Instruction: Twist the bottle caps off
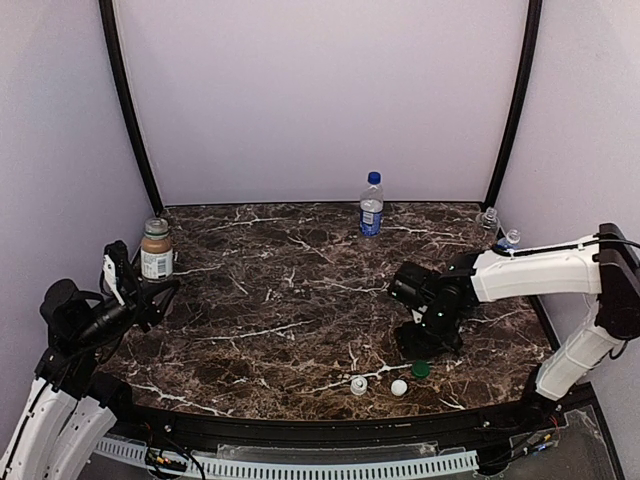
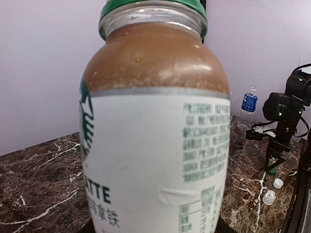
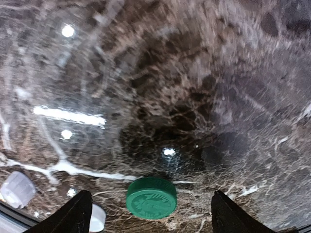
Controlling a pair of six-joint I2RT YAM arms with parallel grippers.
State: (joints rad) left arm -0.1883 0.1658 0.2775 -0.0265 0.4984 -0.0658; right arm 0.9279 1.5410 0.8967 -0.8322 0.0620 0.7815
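The right gripper (image 3: 150, 194) is open. Its two black fingers (image 3: 77, 213) are spread wide and point down at the table (image 3: 146, 73). The green cap (image 3: 151, 197) lies flat on the stone between them, and neither finger touches it. Two white caps (image 1: 399, 387) sit just beside it, near the front edge. On the far left, the left gripper (image 1: 155, 288) is high up by the coffee bottle (image 2: 155, 145). The bottle fills that wrist view and hides the fingers, so I cannot tell if it is being squeezed. The blue cap (image 1: 373, 177) is on top of the water bottle (image 1: 371, 212), which stands upright at the back middle of the table, well apart from both grippers. That one looks like the cap left to do. It should be small, light and hard, so pinch it round its side and turn. The water bottle looks thin and light. It may squash or tip over, so the other gripper should hold it gently round the middle. The coffee bottle looks like glass, so it is likely heavy, smooth and slippery. Two small bottles (image 1: 489, 217) stand at the back right, too tiny to tell if they have caps.
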